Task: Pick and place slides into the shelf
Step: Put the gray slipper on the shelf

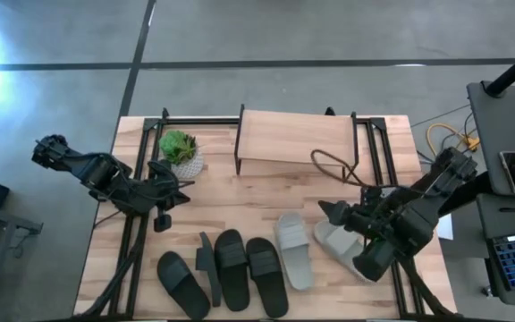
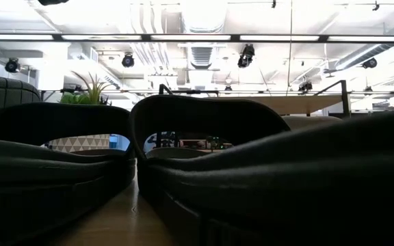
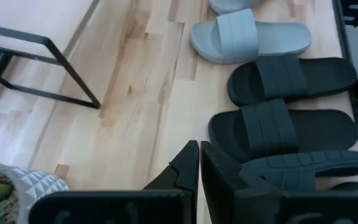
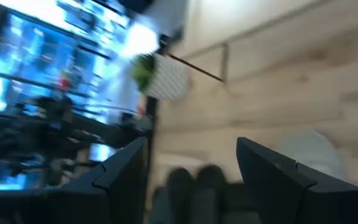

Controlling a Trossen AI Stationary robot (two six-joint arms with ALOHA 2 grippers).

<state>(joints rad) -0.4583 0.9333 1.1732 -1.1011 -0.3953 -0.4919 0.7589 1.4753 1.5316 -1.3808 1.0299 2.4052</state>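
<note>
Six slides lie in a row near the table's near edge: black ones (image 1: 183,284), (image 1: 231,268), (image 1: 266,275), one black on its edge (image 1: 206,266), and two light grey ones (image 1: 293,249), (image 1: 336,243). The shelf (image 1: 293,141) stands at the far edge, its plank top bare. My left gripper (image 1: 173,192) hovers shut beside the plant, its fingers (image 3: 197,168) pointing toward the black slides (image 3: 284,127). My right gripper (image 1: 332,215) is open (image 4: 191,165) above the right grey slide (image 4: 312,155), touching nothing that I can see.
A potted plant (image 1: 181,152) in a patterned white pot stands left of the shelf. My right arm's brown cable loop (image 1: 333,165) hangs in the air in front of the shelf's right leg. Bare wood lies between shelf and slides. In the low view, black slides (image 2: 204,137) fill the foreground.
</note>
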